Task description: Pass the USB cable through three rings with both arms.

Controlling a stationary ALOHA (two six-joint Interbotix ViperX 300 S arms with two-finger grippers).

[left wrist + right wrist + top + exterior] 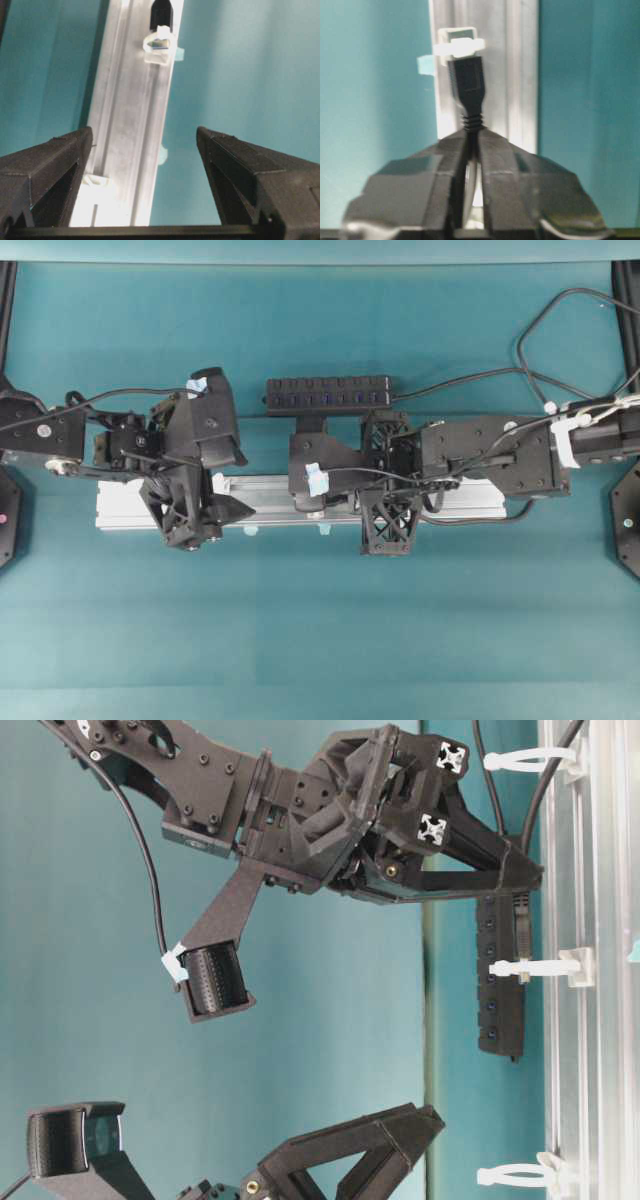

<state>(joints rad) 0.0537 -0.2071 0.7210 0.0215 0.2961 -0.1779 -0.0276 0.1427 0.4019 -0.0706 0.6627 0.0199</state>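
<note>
Pinching the USB cable [470, 90] just behind its plug, our right gripper [470, 142] has the plug's tip inside a white ring [460, 45] on the rail [520, 75], so the metal end is hidden. Our left gripper [145, 137] hangs spread wide over the rail, grasping nothing, with another ring [95, 181] partly cut off by its finger.

Bright even light; wrist views soft, glare on rail [130, 120] btm.
</note>
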